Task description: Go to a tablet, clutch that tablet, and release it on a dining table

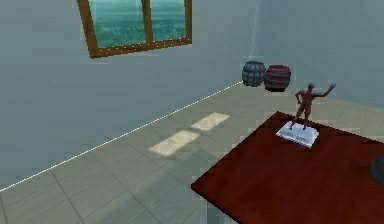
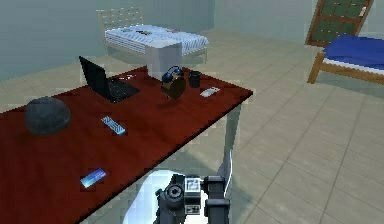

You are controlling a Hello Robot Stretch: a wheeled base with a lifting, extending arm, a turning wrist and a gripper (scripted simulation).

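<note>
A dark red table (image 2: 150, 115) runs across the arm side view. Near its front edge lies a small flat thing with a blue face (image 2: 93, 179); whether it is the tablet cannot be told. My gripper (image 2: 172, 200) shows at the bottom edge, below the table's near edge, beside two white marked squares (image 2: 213, 186). Its far end is hard to make out, so I cannot tell whether it holds anything. In the forward view a dark red table (image 1: 290, 175) fills the lower right.
The table holds an open laptop (image 2: 105, 80), a grey rounded lump (image 2: 47, 115), a remote (image 2: 113, 125), a dark mug (image 2: 195, 79) and a small figure statue (image 1: 305, 112). Two barrels (image 1: 266, 75) stand in the corner. Beds (image 2: 150, 40) (image 2: 355, 50) lie beyond. Tiled floor (image 2: 300, 150) is free.
</note>
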